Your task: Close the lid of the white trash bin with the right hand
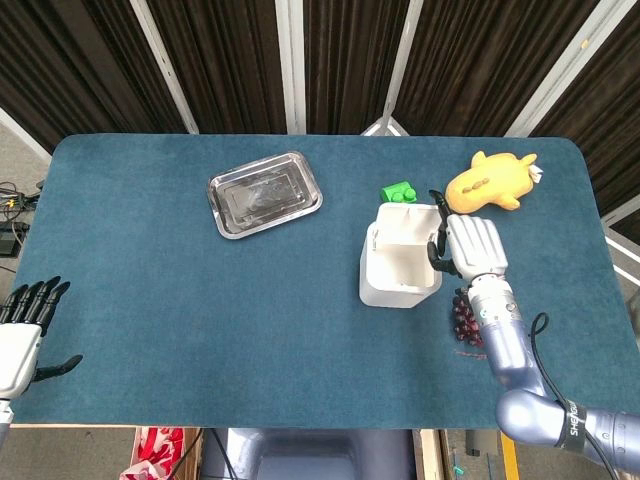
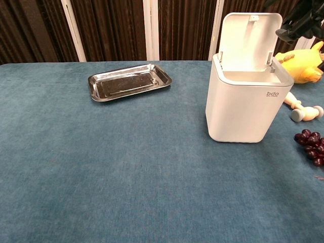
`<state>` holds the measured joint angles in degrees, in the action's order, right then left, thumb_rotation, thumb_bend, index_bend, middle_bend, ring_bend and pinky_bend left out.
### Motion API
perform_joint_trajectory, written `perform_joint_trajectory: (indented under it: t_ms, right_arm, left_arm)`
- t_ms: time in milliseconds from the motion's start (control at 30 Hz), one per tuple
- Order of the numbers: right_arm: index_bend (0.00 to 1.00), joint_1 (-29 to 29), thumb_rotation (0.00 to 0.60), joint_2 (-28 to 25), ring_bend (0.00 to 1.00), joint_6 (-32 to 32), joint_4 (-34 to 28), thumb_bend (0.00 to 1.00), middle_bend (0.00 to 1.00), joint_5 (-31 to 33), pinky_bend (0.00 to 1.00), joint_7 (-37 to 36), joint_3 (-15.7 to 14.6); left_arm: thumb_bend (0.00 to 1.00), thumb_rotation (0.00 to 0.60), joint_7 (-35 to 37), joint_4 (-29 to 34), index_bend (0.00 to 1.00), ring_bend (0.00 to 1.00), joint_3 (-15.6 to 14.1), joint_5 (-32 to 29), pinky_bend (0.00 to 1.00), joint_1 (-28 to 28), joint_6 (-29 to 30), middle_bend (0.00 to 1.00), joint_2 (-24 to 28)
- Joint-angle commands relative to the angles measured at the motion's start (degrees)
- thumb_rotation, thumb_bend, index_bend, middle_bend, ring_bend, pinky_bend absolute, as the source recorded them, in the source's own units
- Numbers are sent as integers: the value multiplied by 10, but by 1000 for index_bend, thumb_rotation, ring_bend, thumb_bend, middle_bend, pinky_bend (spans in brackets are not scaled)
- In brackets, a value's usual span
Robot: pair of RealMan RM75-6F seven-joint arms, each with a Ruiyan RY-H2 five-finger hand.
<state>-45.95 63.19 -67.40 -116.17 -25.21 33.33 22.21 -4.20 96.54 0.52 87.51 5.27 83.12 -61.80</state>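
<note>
overhead, the head view looks straight down on a blue table [image 1: 150, 300] where the white trash bin [image 1: 400, 268] stands right of centre, its lid [image 1: 411, 215] tipped up at the far edge so the hollow inside shows. the right hand [image 1: 472, 246] hangs just beside the bin's right rim, back of the hand upward, fingers half curled and pointing left toward the lid, with nothing in it; whether its dark thumb touches the rim cannot be told. the left hand [image 1: 22, 330] sits at the near left edge of the table, fingers apart and holding nothing. a metal tray [image 1: 264, 193] lies well to the left of the bin, a green block [image 1: 398, 191] just behind the lid, a yellow plush toy [image 1: 490, 182] far right, and a bunch of dark grapes [image 1: 466, 318] partly hidden under the right forearm. the chest view, low and level, shows the bin [image 2: 247, 104] from the front with a small grey logo, and the lid [image 2: 249, 40] standing nearly upright. here only dark fingertips of the right hand [image 2: 302, 21] show at the top right, just beside the lid's upper corner. this view alone shows a small wooden toy [image 2: 302, 110] lying right of the bin, behind the grapes [image 2: 311, 146]; the green block and the left hand do not appear in it.
</note>
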Motion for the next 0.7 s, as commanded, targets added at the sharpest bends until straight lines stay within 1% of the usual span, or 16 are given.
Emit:
perform_joint_trajectory:
  t_ms: [33,233,300,500,700]
  right_arm:
    - [90,-6,600,1,733,-6,-5,573,678,8,734,5,-3]
    - [223,-14,600,-8,747,-10,-23,578,692,29,752,10,-8]
    - [250,-14,600,-12,747,-12,-31,579,692,30,752,13,-13]
    - [257,-11,600,-27,747,-13,-58,579,692,26,752,15,-29]
    - [257,0,600,-44,747,-13,-98,579,692,7,752,7,-47]
  left_arm:
    - [0,600,2,0,0,0,0,-1,0,0,0,0,1]
    - [0,600,3,1,0,0,-1,1,0,-1,2,0,2]
    - [0,600,1,2,0,0,-2,3,0,-1,3,0,1]
    - [0,600,-3,2,0,0,-3,6,0,-2,6,0,1]
    - [0,600,-7,3,0,0,-5,9,0,-4,10,0,0]
